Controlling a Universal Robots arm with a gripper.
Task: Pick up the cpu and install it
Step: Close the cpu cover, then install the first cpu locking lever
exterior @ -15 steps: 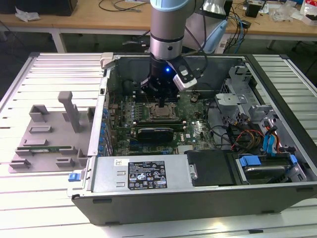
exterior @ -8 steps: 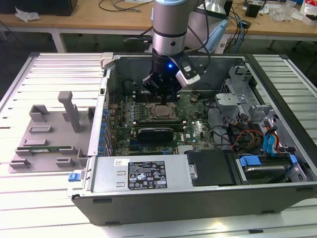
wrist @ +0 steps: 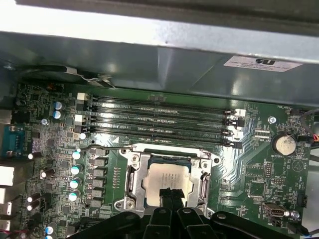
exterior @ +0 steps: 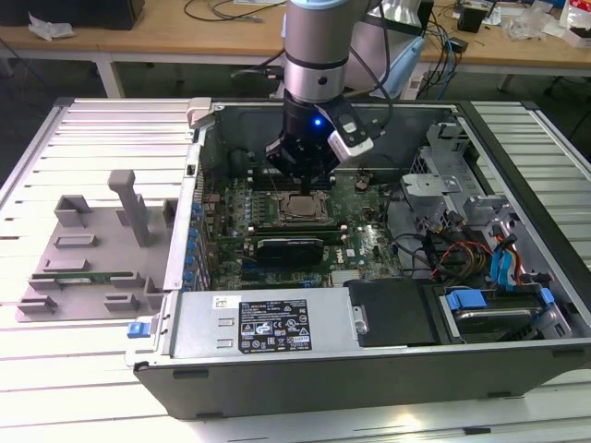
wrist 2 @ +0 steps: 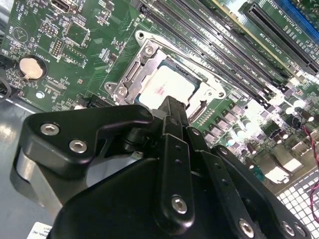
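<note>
The cpu (exterior: 300, 205) lies flat in its socket on the green motherboard inside the open computer case. Its silvery top plate (wrist 2: 169, 83) shows in both wrist views, framed by the metal socket bracket (wrist: 130, 179). My gripper (exterior: 297, 173) hangs just above the cpu. The two black fingertips (wrist: 169, 193) are pressed together, shut, with nothing between them. In the second wrist view the gripper (wrist 2: 172, 103) covers one edge of the cpu (wrist: 167, 175). I cannot tell whether the tips touch the plate.
Black memory slots (wrist: 159, 119) run beside the socket, and a coin battery (wrist: 285, 144) sits on the board. The case holds a power supply (exterior: 268, 323), cables and a drive cage (exterior: 499, 305). A grey holder tray (exterior: 92, 249) lies at the exterior view's left.
</note>
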